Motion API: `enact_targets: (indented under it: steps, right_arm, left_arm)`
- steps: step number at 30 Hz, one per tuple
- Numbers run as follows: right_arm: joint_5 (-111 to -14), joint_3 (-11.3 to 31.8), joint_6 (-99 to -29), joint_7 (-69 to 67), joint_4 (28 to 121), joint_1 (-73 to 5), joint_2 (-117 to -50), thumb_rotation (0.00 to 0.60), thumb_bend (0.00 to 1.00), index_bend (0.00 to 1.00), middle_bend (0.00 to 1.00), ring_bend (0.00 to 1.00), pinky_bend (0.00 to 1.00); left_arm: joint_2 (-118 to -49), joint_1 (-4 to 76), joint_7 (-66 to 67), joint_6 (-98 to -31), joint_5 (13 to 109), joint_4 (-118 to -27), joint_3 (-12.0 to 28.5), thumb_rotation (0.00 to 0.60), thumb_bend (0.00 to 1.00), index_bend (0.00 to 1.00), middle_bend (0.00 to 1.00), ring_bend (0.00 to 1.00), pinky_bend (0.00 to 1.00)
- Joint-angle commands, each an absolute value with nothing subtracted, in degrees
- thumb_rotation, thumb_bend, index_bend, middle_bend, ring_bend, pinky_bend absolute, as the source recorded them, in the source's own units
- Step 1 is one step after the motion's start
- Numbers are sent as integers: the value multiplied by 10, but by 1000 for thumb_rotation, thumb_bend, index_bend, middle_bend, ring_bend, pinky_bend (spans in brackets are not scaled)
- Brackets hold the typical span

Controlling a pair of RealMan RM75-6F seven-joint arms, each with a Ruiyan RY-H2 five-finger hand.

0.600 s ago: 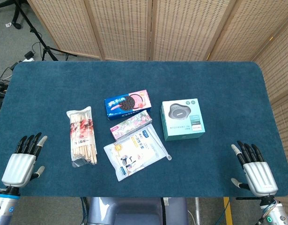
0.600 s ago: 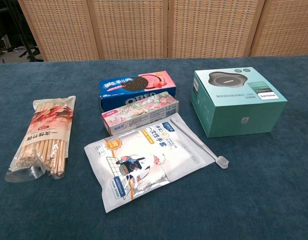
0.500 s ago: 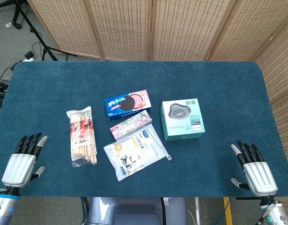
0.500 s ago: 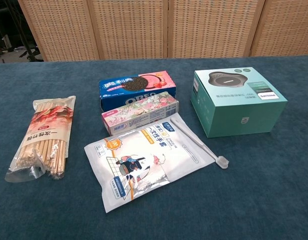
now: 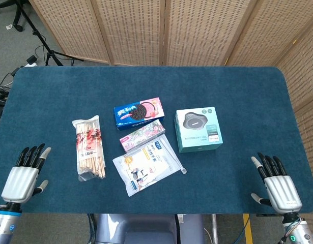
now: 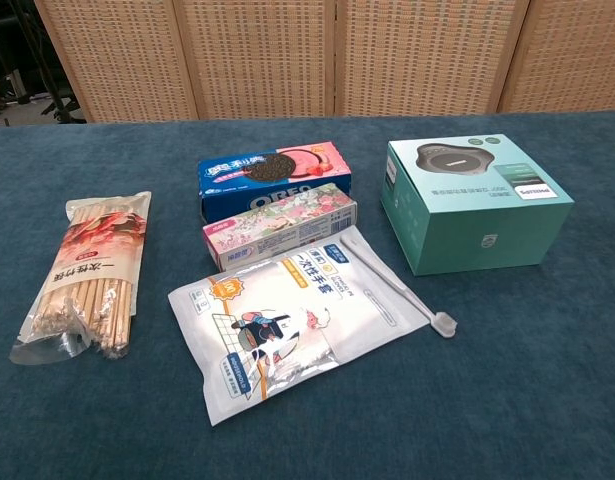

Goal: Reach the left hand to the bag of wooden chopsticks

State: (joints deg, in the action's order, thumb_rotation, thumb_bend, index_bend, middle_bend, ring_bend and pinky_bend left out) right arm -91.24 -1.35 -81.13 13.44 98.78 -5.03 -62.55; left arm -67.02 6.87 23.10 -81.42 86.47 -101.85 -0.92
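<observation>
- Head view, seen from above: blue carpet-covered desk (image 5: 237, 91) with rounded corners, backed by woven folding screens (image 5: 146, 30).
- Left robot hand (image 5: 25, 175), white-backed with black fingers (image 5: 31, 154): at the near left corner of the desk, palm down, fingers extended and apart, holding nothing; well apart from every package.
- Right robot hand (image 5: 277, 185), same build: at the near right corner, palm down, fingers spread, holding nothing.
- Clear plastic bag of wooden chopsticks with a red-and-white label (image 5: 88, 147): lying flat on the left half of the desk, long axis running away from the robot; to the right of the left robot hand and slightly further in, not touched by it. Chest view: same bag (image 6: 87, 275) at far left, chopstick ends bunched toward its near end.
- Blue-and-pink Oreo biscuit box (image 5: 138, 112): near the desk centre, behind the other centre packages.
- Pink floral-printed carton (image 5: 142, 135): just in front of the biscuit box, lying at a slant.
- White flat pouch of disposable gloves with a cartoon print (image 5: 145, 165): nearest of the centre group, its far edge touching or overlapping the floral carton, just right of the chopstick bag.
- Teal cardboard box picturing a round grey device (image 5: 198, 129): right of centre, apart from the pouch.
- Chest view: neither robot hand in frame; only the packages, a white toothbrush along the pouch's right edge, and screens.
</observation>
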Motion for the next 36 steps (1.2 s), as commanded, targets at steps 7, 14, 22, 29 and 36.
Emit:
enact_targets:
  steps: [7,14,22,29,36]
  right_arm:
    - [-909,-12,-809,137,989,-51,-627,600,131,0,0,0,0]
    - [-911,-14,-807,137,988,-52,-627,600,131,0,0,0,0]
    - [-911,-12,-811,133,988,-51,-625,600,131,0,0,0,0]
    - [-908,-11,-809,138,987,-52,-628,600,131,0,0,0,0]
    - [-906,-10,-809,136,984,-52,-629,600,131,0,0,0,0]
  left_arm:
    - [-669,69,226,-815,868,-1017,-9,600,226,0,0,0,0]
    - [-669,68,228,-818,867,-1019,-8,600,227,0,0,0,0]
    - [-669,69,224,-816,867,-1017,-8,600,229,0,0,0,0]
    - [-669,70,220,-811,864,-1014,-8,600,232,0,0,0,0]
    - [-681,76,215,-813,869,-1010,-1,600,284,0,40,99,71]
